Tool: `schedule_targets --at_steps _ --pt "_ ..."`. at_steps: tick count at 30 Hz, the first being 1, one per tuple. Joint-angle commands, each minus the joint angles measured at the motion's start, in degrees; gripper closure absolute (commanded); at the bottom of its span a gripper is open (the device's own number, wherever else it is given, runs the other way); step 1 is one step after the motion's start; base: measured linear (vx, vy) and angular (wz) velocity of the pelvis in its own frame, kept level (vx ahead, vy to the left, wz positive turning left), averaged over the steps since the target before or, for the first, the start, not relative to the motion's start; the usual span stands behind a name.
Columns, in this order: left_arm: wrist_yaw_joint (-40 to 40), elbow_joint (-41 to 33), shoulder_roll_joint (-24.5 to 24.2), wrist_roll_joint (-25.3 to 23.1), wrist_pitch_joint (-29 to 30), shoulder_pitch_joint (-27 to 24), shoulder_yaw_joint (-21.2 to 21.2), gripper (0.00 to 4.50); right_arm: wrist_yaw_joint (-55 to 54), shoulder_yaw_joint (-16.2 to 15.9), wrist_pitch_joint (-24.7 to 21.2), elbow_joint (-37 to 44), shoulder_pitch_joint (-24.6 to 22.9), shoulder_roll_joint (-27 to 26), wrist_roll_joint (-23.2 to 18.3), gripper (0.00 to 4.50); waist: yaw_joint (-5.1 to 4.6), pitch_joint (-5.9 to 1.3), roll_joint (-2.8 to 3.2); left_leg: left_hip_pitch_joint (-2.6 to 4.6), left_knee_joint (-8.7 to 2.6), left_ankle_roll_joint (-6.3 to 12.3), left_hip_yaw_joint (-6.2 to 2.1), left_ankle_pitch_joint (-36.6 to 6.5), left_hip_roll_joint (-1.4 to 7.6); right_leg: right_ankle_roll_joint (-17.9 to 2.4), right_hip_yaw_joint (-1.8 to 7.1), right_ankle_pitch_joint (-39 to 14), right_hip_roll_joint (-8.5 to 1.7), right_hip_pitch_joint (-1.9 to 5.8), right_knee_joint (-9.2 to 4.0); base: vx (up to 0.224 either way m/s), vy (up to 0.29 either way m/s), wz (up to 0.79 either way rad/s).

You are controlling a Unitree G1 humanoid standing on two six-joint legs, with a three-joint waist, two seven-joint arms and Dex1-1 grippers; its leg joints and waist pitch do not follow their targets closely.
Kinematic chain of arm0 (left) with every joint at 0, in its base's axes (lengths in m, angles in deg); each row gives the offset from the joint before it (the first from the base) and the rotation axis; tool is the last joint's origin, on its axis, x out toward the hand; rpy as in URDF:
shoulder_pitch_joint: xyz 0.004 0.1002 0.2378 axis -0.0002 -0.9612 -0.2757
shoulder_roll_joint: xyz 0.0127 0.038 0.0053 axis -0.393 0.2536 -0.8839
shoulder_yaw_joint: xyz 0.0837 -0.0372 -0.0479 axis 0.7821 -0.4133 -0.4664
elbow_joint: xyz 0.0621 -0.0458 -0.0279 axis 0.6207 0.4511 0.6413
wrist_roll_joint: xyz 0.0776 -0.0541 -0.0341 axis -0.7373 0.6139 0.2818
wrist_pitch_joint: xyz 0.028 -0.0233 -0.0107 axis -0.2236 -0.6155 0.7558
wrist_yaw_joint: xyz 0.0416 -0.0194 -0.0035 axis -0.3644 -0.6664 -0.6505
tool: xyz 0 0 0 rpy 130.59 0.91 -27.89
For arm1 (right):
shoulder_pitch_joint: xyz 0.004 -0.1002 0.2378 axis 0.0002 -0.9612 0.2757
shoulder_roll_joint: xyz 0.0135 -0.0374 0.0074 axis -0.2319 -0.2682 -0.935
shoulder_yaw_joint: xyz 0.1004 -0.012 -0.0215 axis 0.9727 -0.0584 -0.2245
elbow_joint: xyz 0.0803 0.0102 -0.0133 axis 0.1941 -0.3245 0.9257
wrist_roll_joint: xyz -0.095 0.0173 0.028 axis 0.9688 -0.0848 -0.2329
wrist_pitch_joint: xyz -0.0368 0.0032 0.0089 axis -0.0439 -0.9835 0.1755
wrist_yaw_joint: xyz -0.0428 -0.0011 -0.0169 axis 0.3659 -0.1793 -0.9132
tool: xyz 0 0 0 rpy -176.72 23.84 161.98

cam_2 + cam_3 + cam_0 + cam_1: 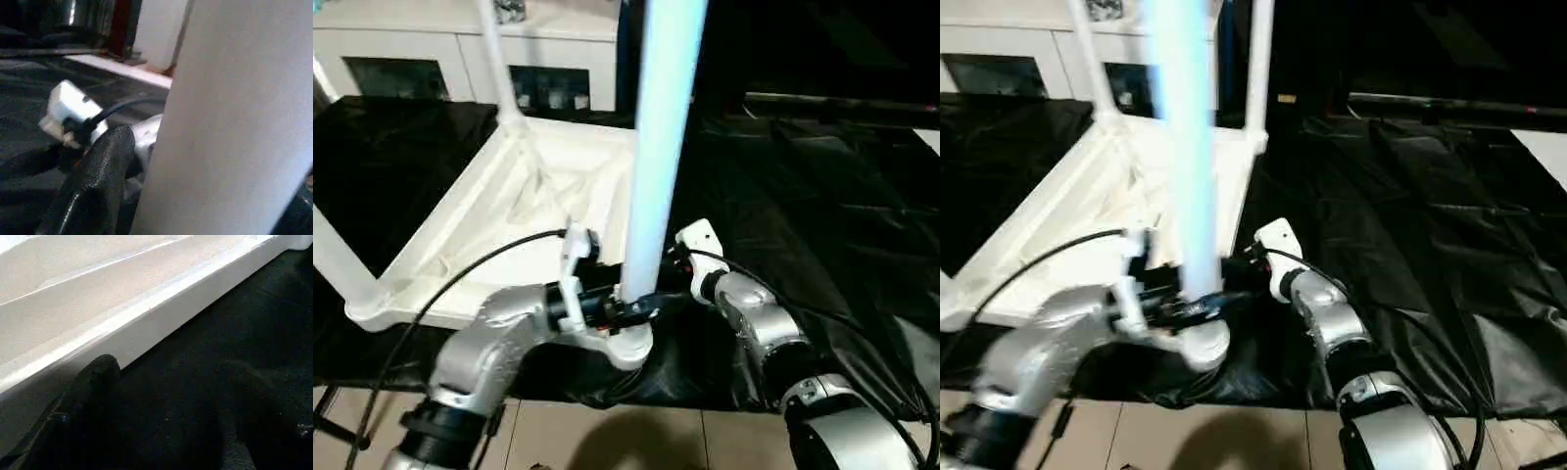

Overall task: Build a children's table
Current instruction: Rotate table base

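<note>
With leg [658,147] upright in near socket [631,345], left gripper [628,309] clamps its base — right gripper [166,416] spread, just beside.

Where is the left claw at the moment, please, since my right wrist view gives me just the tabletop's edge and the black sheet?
Observer: The left claw is closed around the base of the nearest table leg, just above its corner socket.
Operator: Thank you. Is that leg upright?
Observer: Yes, it rises straight up from the upturned tabletop.
Operator: And the other legs?
Observer: Three more stand in the other corners, among them the far-right leg.
</note>
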Motion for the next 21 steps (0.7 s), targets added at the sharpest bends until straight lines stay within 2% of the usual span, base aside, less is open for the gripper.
schedule_targets --at_steps 1,3,7,9,10,14,15,17,18,20,21 --pt "1.5 2.0 -1.0 -3.1 -2.5 1.0 -0.5 1.37 1.0 1.1 0.9 1.8 -0.5 0.5 -1.0 0.73 0.37 -3.71 0.57 0.59 -3.68 -0.53 0.15 -15.4 0.55 -11.8 1.96 -11.3 -3.10 2.86 -4.12 0.000 0.000 0.00" --pt "1.9 2.7 -2.2 -5.2 -4.1 0.9 -0.5 1.37 1.5 1.4 1.1 3.1 -1.2 1.6 -1.1 0.73 0.44 -3.56 0.48 0.71 -3.80 -0.59 0.11 -16.6 0.63 -11.3 1.95 -13.4 -3.09 2.72 -4.30 0.000 0.000 0.00" --pt "1.0 1.8 -4.7 -5.1 -3.0 -0.4 -1.9 1.37 4.8 1.6 0.2 9.7 -4.7 4.4 -2.0 0.73 0.54 -3.46 0.53 0.81 -3.88 -0.90 0.06 -17.8 0.59 -10.2 1.95 -15.8 -2.99 2.62 -4.50 0.000 0.000 0.00" --pt "-1.1 0.5 -7.7 -5.5 -2.2 -1.4 -1.7 1.37 7.7 1.3 -0.3 14.1 -7.1 6.4 -2.6 0.73 0.61 -3.44 0.25 0.58 -4.00 -0.68 -0.04 -17.5 0.55 -9.4 1.93 -16.6 -2.96 2.73 -4.53 0.000 0.000 0.00" --pt "-1.9 0.5 -8.5 -5.9 -2.6 -1.6 -1.5 1.37 8.5 1.4 -0.3 15.0 -7.7 6.9 -2.8 0.73 0.68 -3.49 0.35 0.71 -3.97 -0.59 -0.02 -17.5 0.58 -9.4 1.94 -16.6 -2.96 2.58 -4.57 0.000 0.000 0.00" --pt "-4.8 0.9 -11.3 -6.2 -1.8 -1.9 -1.0 1.37 11.5 1.1 -0.6 18.1 -9.6 8.8 -3.2 0.73 0.56 -3.47 0.63 0.65 -3.98 -0.44 -0.03 -17.3 0.57 -10.3 1.94 -15.8 -2.94 2.43 -4.45 0.000 0.000 0.00" --pt "-7.7 2.3 -14.0 -7.1 -2.3 -1.2 -0.4 1.37 14.8 0.4 -1.0 21.1 -11.5 11.0 -3.8 0.73 0.74 -3.43 0.63 0.80 -4.01 -0.10 -0.03 -17.8 0.57 -10.1 1.97 -15.8 -2.86 2.43 -4.65 0.000 0.000 0.00" --pt "-9.8 3.8 -15.8 -7.9 -3.0 -0.3 0.2 1.37 16.9 -0.1 -1.2 23.3 -12.8 12.6 -4.1 0.73 0.73 -3.46 0.83 0.87 -4.01 -0.05 -0.06 -18.1 0.51 -10.2 1.95 -15.4 -2.80 2.38 -4.52 0.000 0.000 0.00" --pt "-10.4 4.6 -16.4 -8.5 -3.4 0.1 0.5 1.63 17.5 -0.2 -1.3 24.0 -13.1 13.0 -4.2 0.73 0.77 -3.42 1.01 0.90 -4.08 -0.06 -0.06 -18.2 0.49 -10.2 1.95 -15.4 -2.76 2.40 -4.61 0.000 0.000 0.00" --pt "-12.3 7.4 -17.9 -10.2 -5.0 1.7 1.5 1.72 19.8 -1.1 -2.2 26.6 -14.3 14.5 -4.4 0.73 0.97 -3.43 1.10 1.03 -4.08 -0.13 -0.04 -18.3 0.45 -10.5 1.95 -15.2 -2.74 2.34 -4.86 0.000 0.000 0.00" --pt "-13.2 8.6 -18.4 -11.0 -5.7 2.5 1.9 1.72 21.0 -1.5 -2.6 27.8 -14.9 15.1 -4.4 0.73 0.97 -3.47 1.07 0.88 -4.12 -0.33 -0.11 -18.1 0.55 -10.8 1.98 -14.3 -2.91 2.50 -4.50 0.000 0.000 0.00"
